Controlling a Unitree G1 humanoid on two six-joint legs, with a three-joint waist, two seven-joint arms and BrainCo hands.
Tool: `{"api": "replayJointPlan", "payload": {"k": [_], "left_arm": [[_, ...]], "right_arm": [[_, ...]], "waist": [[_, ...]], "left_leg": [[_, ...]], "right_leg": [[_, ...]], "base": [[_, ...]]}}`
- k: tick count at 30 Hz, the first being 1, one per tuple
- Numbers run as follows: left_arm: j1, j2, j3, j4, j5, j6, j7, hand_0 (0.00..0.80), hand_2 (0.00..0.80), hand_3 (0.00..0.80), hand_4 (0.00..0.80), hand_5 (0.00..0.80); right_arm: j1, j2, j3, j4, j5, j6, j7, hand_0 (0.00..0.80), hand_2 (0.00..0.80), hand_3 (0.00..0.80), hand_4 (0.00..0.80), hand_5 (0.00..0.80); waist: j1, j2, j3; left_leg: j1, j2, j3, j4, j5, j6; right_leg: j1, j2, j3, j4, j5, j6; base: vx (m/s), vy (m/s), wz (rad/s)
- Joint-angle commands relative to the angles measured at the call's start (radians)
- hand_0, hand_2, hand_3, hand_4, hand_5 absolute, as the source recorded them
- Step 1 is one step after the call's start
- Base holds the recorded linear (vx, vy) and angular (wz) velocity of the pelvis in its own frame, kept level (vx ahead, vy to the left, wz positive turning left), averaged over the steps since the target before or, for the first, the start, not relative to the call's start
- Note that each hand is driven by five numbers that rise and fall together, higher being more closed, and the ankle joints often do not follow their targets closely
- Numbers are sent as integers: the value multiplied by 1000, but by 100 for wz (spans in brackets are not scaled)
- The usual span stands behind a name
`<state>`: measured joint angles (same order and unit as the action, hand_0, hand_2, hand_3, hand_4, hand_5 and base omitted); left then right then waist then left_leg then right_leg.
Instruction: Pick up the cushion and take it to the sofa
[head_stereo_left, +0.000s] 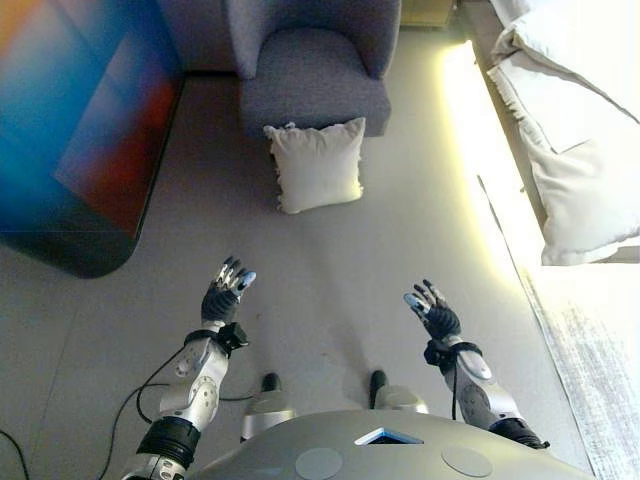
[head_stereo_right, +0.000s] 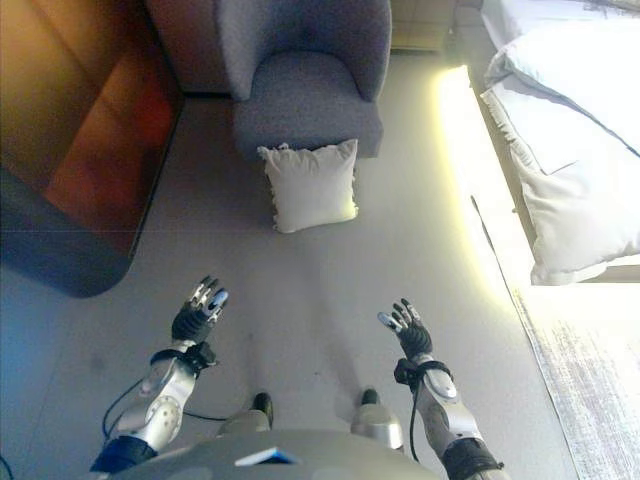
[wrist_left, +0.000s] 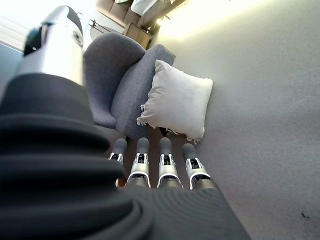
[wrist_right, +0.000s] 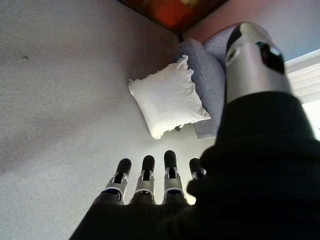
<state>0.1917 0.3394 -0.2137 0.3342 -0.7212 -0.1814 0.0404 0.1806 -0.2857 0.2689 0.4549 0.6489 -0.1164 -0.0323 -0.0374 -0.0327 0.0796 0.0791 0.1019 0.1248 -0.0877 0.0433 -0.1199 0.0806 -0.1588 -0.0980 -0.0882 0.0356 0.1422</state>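
A white fringed cushion (head_stereo_left: 317, 164) stands on the floor, leaning against the front of a grey armchair (head_stereo_left: 312, 82). It also shows in both wrist views, cushion (wrist_left: 179, 100) and cushion (wrist_right: 168, 100). My left hand (head_stereo_left: 225, 291) and right hand (head_stereo_left: 432, 309) are held out low in front of me, well short of the cushion, one on each side. Both are open with straight fingers and hold nothing. The left hand's fingers (wrist_left: 165, 165) and the right hand's fingers (wrist_right: 146, 177) point toward the cushion.
A dark glossy cabinet (head_stereo_left: 80, 130) stands at the left. A bed with white bedding (head_stereo_left: 570, 120) runs along the right, with a lit strip at its base. A pale rug edge (head_stereo_left: 600, 370) lies at the lower right. Grey floor lies between me and the cushion.
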Motion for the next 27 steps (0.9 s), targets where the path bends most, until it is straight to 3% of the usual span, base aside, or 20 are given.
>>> {"api": "replayJointPlan", "payload": {"k": [1,14,27], "left_arm": [[-43,-5,5,-1,31,-24,7,0,0,0,0,0],[5,-9,20,-21,50,-58,-10,0,0,0,0,0],[-4,-11,5,-23,39,-44,-1,0,0,0,0,0]], "right_arm": [[-39,11,-12,-55,-5,-46,-15,0,0,0,0,0],[-7,19,-6,-62,-10,-37,-21,0,0,0,0,0],[-10,22,1,-54,-18,-26,-37,0,0,0,0,0]], "waist": [[13,13,-13],[13,13,-19],[5,10,-15]], "left_leg": [[-45,-65,-33,20,-52,86],[-32,-67,-24,33,-66,90],[-25,-76,-17,66,-92,101]], "right_leg": [[-50,66,-50,69,-31,-32],[-32,66,-40,65,-40,-33],[-27,57,-21,81,-45,-27]], "base": [[0,0,0],[26,-3,0],[12,19,-1]]}}
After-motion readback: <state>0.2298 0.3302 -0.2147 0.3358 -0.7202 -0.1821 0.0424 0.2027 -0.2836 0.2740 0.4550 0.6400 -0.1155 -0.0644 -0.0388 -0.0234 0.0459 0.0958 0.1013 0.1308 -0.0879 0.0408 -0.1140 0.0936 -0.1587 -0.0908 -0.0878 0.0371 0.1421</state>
